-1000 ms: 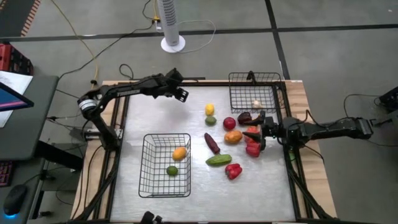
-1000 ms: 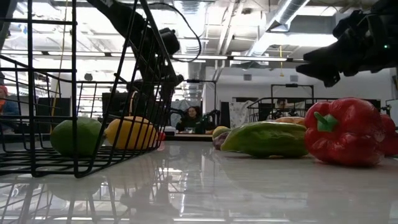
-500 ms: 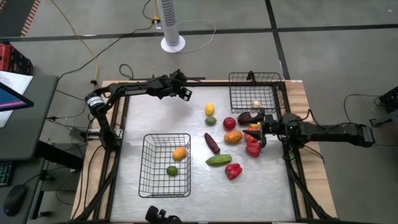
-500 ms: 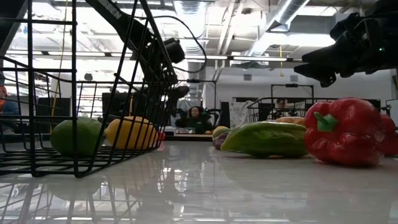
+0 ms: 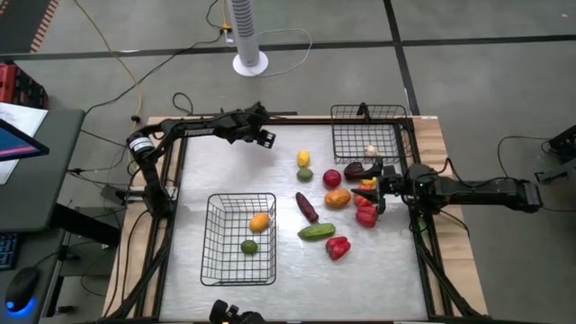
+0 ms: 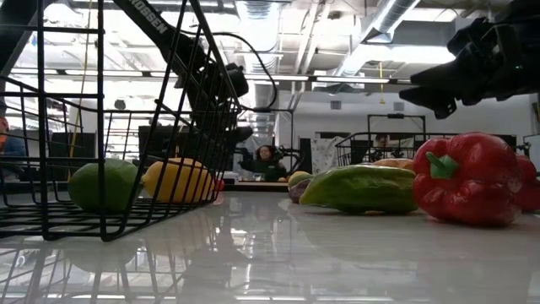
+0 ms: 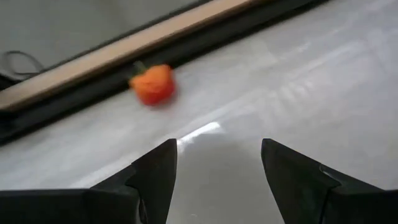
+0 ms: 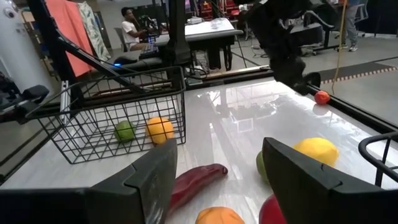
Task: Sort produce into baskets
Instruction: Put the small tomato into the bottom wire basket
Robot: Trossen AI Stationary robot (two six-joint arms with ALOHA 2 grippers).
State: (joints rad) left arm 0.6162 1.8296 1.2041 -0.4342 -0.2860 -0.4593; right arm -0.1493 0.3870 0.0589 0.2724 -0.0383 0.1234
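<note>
Beyond the table (image 5: 180, 270), left arm (image 6: 164, 34) reads "ROSSEN".

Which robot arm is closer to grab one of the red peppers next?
The right one, probably. Its open right gripper hangs right at the cluster of small red toy peppers near the table's right side. The open left gripper is far off, near the far edge.

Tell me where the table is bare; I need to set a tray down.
Bare: the strip between the near basket and the red pepper, and the far-left stretch under the left gripper, but for a small orange-red pepper at the far edge. Crowded: the produce cluster by the right gripper, beside the far basket.
</note>
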